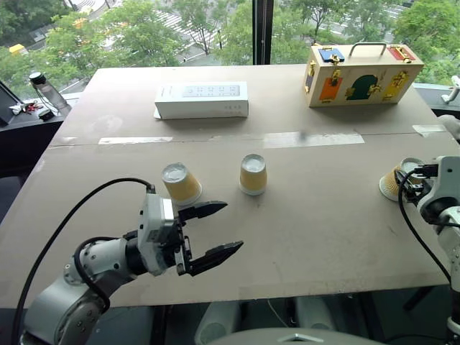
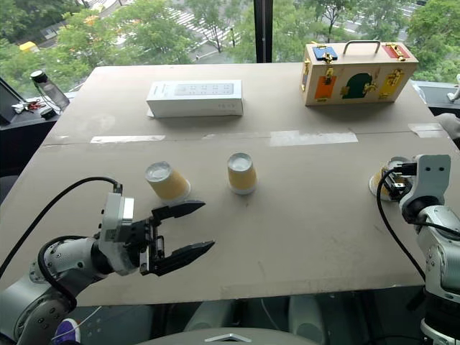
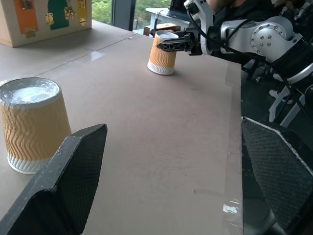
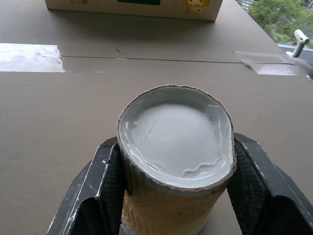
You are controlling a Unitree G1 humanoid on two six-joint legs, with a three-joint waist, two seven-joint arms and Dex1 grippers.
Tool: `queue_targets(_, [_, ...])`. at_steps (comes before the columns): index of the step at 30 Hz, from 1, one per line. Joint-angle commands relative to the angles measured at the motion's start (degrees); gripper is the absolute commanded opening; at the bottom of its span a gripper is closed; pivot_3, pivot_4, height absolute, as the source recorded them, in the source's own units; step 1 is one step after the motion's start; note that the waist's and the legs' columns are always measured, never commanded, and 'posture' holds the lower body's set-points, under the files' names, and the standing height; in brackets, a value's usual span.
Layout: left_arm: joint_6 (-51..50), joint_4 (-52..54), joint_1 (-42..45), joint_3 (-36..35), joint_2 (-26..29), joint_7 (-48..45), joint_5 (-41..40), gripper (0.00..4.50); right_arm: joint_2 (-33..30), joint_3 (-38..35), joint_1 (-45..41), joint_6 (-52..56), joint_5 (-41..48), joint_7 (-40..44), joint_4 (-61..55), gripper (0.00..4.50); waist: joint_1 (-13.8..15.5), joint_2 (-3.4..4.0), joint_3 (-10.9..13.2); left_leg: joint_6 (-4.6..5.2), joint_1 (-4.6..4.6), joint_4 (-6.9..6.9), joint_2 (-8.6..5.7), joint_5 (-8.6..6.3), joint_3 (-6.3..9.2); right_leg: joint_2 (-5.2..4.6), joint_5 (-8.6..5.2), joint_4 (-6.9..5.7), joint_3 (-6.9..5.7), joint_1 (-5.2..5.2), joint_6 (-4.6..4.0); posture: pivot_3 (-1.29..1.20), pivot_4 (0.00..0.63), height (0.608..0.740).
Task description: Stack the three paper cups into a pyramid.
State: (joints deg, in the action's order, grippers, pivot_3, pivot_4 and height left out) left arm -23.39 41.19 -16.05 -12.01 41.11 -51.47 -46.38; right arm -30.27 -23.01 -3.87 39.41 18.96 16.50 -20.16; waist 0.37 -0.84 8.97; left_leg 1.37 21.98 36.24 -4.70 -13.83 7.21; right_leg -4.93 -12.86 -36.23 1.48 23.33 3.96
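left end effector [image 1: 215,231] spread, idle; right end effector [image 4: 171,186] clamped on squashed paper cup [image 4: 176,147]; better lifted gently off bench [image 1: 302,215].

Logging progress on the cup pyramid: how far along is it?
Nothing is stacked yet. Two cups stand upside down mid-table, the left cup and the middle cup, apart from each other. The right hand is shut on the third cup at the table's right edge. The left hand hangs open. All stacking remains.
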Motion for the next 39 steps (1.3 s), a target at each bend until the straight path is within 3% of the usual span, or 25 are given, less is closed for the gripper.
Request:
queue_targets(1, [2.3,0.8,-2.7,-2.0,-0.9,-0.1,1.3,4.50,-2.2,4.5,-1.8,-1.6,5.3,8.5,-7.1,2.11,-0.4,0.03,0.0,0.00,0.01,0.00,0.00,0.00,0.01,0.00,0.00,0.00,0.00,0.00,0.00,0.00,0.150,0.740])
queue_targets(5, [5.1,-0.8,-6.8,-4.1,-2.0,-0.7,4.1,4.50,-2.5,11.2,-6.0,0.7,9.1,12.8,-11.2,2.11,-1.1,0.00,0.1,0.00,0.01,-0.01,0.05,0.00,0.04,0.00,0.00,0.00,-0.01,0.00,0.00,0.00,0.150,0.740])
queue_targets(13, [5.8,0.0,-10.2,-7.3,-2.8,-0.2,3.4,4.50,-2.5,20.1,-13.2,-1.1,8.3,17.0,-7.9,2.11,-0.3,-0.06,0.1,0.00,0.16,0.00,0.01,-0.01,0.27,-0.04,-0.02,0.17,-0.28,0.00,-0.05,0.00,0.150,0.740])
queue_targets(19, [6.2,1.8,-13.5,-8.6,-3.6,0.5,3.4,4.50,-4.3,24.2,-11.7,-3.4,7.9,22.3,-9.3,2.11,-0.3,-0.04,0.1,0.00,0.33,0.00,0.00,-0.02,0.25,-0.05,0.10,0.31,-0.25,0.12,0.16,0.00,0.150,0.740])
queue_targets(39, [7.7,1.7,-15.6,-8.9,-5.4,0.9,4.7,4.50,-7.5,28.2,-5.4,-8.8,2.1,25.9,-8.5,2.11,0.4,-0.01,0.1,0.01,0.44,0.02,-0.01,-0.02,0.31,-0.06,0.10,0.31,-0.35,0.17,0.13,0.00,0.150,0.740])
